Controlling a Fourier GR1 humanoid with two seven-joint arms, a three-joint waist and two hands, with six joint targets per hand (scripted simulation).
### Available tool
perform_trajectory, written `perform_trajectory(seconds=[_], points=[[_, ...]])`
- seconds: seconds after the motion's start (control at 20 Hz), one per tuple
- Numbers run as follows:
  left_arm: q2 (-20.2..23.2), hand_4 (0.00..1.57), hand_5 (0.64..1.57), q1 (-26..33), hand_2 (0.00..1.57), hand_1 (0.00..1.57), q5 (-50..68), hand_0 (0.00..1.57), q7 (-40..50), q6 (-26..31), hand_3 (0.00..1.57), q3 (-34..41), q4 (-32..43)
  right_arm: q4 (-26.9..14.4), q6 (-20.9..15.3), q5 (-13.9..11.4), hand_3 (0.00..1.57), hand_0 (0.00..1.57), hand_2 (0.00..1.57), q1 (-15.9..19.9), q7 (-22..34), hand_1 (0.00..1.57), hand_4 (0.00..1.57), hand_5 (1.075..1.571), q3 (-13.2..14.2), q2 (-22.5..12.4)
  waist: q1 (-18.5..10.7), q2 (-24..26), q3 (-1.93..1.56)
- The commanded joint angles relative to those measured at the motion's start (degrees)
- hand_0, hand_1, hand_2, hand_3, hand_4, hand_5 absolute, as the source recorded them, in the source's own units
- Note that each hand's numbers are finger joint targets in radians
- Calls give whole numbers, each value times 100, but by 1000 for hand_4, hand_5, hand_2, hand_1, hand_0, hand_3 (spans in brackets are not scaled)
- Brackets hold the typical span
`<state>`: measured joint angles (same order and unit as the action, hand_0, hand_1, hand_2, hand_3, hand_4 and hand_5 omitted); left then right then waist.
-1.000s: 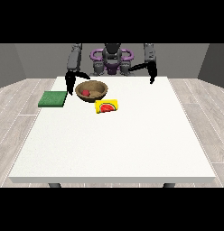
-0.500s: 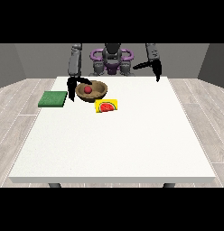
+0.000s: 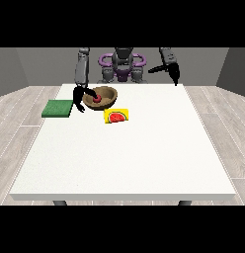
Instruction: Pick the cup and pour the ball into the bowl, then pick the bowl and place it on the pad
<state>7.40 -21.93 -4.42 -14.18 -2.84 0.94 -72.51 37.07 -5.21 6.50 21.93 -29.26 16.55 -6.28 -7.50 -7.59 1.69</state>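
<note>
We see a red ball (image 3: 97,98) inside the brown bowl (image 3: 107,101), the hand at the view's left (image 3: 78,98) curled on its rim, green pad (image 3: 58,108) beside, the hand at the view's right (image 3: 173,72) raised, its fingers we cannot tell.

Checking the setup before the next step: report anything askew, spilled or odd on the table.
The brown bowl sits level, with the red ball inside. The hand at the view's left is at its rim. The yellow cup lies on its side. The green pad lies flat.
</note>
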Motion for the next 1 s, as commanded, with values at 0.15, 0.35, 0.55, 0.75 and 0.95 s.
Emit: perform_trajectory(seconds=[0.15,0.35,0.55,0.75,0.95], points=[[-109,655,1531,-111,0,0,-62,0,42,22,0,-165,-88,-451,-1770,-1380,1562,1571,1571,-530,638,1571,938,1558,-722,-219,-357,-203,-140],[10,898,1466,-58,0,0,79,0,-8,137,0,41,218,-172,-2152,-1553,1256,1571,1571,-182,1711,1571,898,1566,-870,-235,-227,151,-137],[220,973,1423,395,0,0,284,0,-127,238,0,425,745,214,-1897,-1751,945,1571,1571,42,3038,1571,844,1563,-1242,-316,332,1006,-144],[311,998,1411,843,0,0,305,0,-53,134,0,648,1165,708,-1282,-1859,889,1571,1571,481,4272,1571,806,1565,-1546,-572,904,1777,-152],[567,1003,1407,797,0,0,371,0,30,109,0,911,1286,1184,-941,-1749,744,1571,1571,606,4953,1571,808,1567,-1565,-621,1252,1865,-163]])
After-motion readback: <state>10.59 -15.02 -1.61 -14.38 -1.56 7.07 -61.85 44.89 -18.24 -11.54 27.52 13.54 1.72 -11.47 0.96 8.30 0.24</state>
